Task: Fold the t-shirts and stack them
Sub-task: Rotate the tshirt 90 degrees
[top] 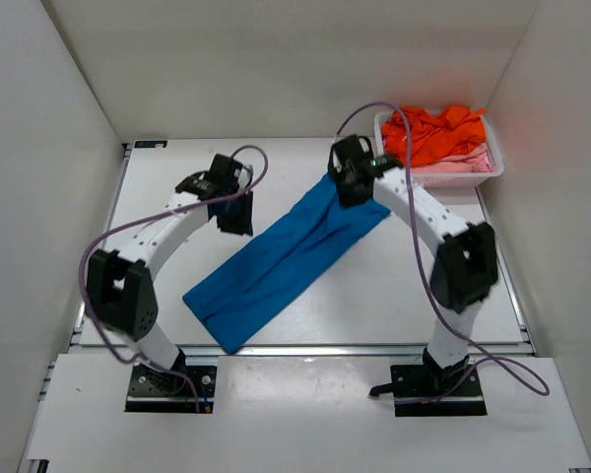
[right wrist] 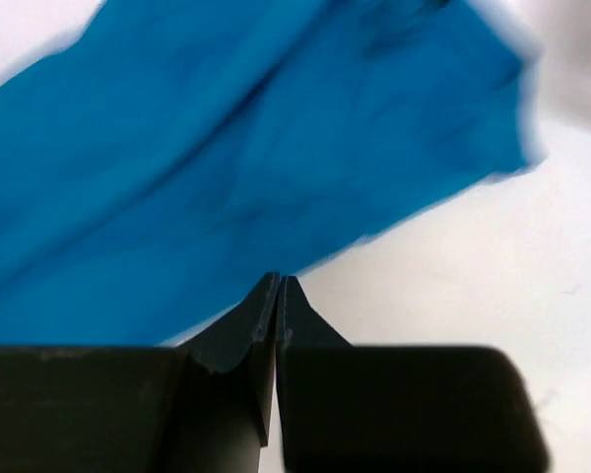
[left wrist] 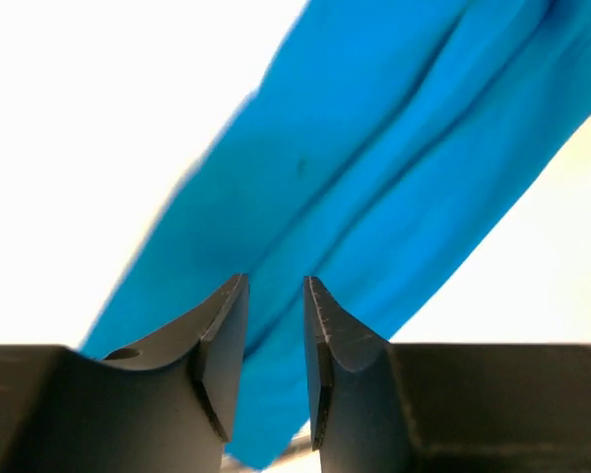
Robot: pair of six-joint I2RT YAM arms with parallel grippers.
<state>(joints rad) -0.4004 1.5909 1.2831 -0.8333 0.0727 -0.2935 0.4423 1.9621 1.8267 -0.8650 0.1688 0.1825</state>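
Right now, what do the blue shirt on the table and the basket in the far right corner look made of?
Blue shirt: soft matte cloth, likely a cotton-like knit; it lies limp with long creases.
Basket: white, seemingly rigid plastic, since it keeps straight walls and a crisp rim; finer detail is too small to tell.

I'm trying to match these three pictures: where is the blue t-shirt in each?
Top view: blue t-shirt lies diagonally, mid-picture.
Left wrist: blue t-shirt runs top right to bottom centre.
Right wrist: blue t-shirt fills the upper left.
Shared landmark: the white table around it.
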